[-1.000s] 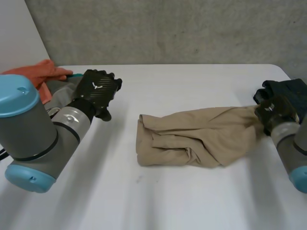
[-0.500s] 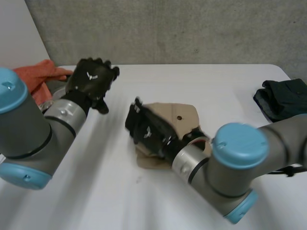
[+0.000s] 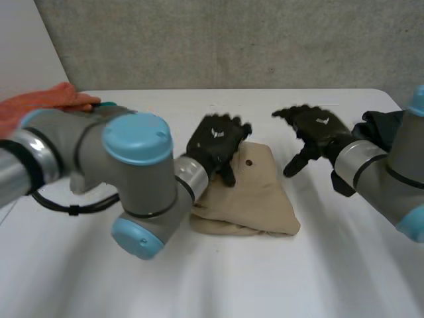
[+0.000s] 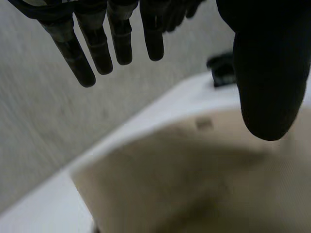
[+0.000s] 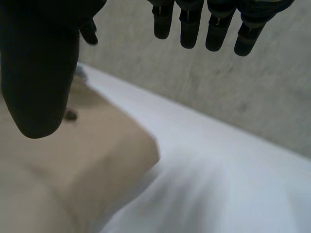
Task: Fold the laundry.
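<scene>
Fingers (image 4: pixel 121 43) of the left hand (image 3: pixel 215 140) are hanging straight and empty just above the tan cloth (image 3: pixel 255 195), having swung in from the side. Fingers (image 5: pixel 189 29) of the right hand (image 3: pixel 313 129) are spreading empty beside that cloth, having released the end they carried across. The cloth is now lying doubled; first fold judged done. Beyond the right fingers a dark garment (image 3: pixel 384 126) is waiting; an orange garment (image 3: pixel 46 99) is lying well behind the left.

We show a plain beige cloth (image 3: pixel 255 199) on a white table (image 3: pixel 218 278). We mark one orange cloth (image 3: pixel 46 99) and one dark garment (image 3: pixel 384 124).
</scene>
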